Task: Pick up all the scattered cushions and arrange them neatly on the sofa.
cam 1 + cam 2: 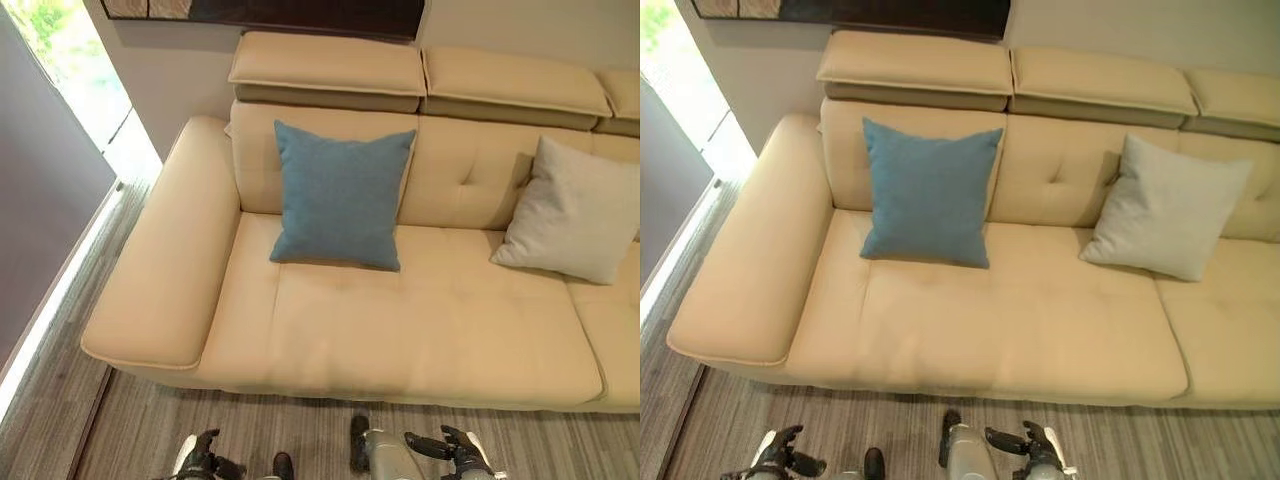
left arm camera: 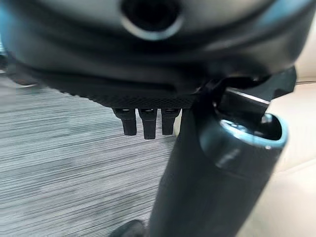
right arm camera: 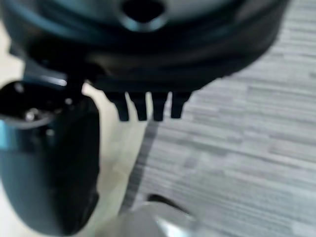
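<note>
A blue cushion (image 1: 338,196) stands upright against the backrest of the cream sofa (image 1: 440,340), on its left seat. To its right a light grey cushion (image 1: 577,210) leans on the backrest. Low over the floor in front of the sofa, my left hand (image 1: 203,458) hangs with relaxed fingers (image 2: 143,122) and holds nothing. My right hand (image 1: 455,450) hangs beside it, its fingers (image 3: 148,106) straight and empty. Both hands are well short of the cushions.
The sofa's wide left armrest (image 1: 170,260) juts toward me. Grey striped carpet (image 1: 250,430) runs along the sofa front. A bright window (image 1: 70,60) and a dark panel (image 1: 40,200) are at the left. Headrests (image 1: 330,70) top the backrest.
</note>
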{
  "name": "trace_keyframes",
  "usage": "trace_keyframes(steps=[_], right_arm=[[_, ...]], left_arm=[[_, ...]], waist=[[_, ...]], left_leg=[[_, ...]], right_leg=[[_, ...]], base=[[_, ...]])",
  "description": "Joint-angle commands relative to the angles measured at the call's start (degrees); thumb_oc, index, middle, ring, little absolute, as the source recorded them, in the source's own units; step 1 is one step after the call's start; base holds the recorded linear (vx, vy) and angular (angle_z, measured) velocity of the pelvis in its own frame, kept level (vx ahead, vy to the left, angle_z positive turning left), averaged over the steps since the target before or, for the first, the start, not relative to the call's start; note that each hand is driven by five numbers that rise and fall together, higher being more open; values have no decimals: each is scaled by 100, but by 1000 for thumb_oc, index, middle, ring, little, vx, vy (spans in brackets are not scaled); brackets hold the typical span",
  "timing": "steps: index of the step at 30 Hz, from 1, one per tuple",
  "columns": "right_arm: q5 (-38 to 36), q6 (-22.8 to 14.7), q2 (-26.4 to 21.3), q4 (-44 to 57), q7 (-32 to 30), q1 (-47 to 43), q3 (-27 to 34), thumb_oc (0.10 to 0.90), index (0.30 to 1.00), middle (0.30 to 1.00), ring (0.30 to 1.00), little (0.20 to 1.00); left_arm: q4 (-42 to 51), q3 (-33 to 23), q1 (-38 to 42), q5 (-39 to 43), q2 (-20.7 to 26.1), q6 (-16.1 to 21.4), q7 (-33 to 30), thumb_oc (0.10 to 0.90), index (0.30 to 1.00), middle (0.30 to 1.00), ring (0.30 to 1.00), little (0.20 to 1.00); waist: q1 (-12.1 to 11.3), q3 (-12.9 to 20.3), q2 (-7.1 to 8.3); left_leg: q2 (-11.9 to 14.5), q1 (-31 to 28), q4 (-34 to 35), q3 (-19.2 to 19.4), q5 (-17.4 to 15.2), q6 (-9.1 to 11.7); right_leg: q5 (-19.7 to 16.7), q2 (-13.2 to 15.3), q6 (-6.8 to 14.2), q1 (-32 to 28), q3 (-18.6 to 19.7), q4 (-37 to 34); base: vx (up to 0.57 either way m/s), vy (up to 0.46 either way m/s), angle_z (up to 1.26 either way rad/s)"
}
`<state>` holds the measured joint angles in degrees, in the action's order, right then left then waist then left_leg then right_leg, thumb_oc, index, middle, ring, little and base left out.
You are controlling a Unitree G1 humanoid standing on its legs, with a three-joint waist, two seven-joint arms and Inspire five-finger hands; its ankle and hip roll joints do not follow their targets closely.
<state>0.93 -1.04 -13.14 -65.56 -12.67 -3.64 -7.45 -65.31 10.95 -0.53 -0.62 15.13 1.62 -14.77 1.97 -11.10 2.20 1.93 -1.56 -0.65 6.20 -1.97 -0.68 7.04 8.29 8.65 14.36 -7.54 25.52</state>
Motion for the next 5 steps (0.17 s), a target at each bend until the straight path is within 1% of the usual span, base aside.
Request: trace_keyframes(steps=[1,2,3,5], right_arm=[[-50,-152,-234,-115,-158,-204,36,800,900,900,900,900],[-74,-146,-222,-149,-154,-212,31,800,900,900,900,900],[-74,-146,-223,-149,-154,-212,30,800,900,900,900,900],[-161,-125,-214,-244,-153,-230,37,800,900,900,900,900]], left_arm=[[-46,-140,171,-85,-22,120,-216,800,900,900,900,900],[-71,-152,157,-59,-44,119,-233,800,900,900,900,900],[-72,-152,156,-58,-44,119,-234,800,900,900,900,900],[-126,-121,181,-2,-69,109,-233,800,900,900,900,900]], waist=[[-117,312,49],[-117,357,54],[-121,361,54],[-79,422,59]], left_leg=[[-449,372,296,-274,-207,-99],[-430,383,356,-246,-152,-69],[-428,383,361,-242,-150,-68],[-348,406,537,-242,-34,0]], right_leg=[[-310,-124,-76,-1012,39,-1653],[-320,-197,-74,-994,97,-1750],[-322,-199,-75,-991,101,-1753],[-320,-348,-97,-1003,226,-1960]], base=[[18,-86,-6],[-4,-46,-8],[-15,-52,-10],[-40,-95,-28]])
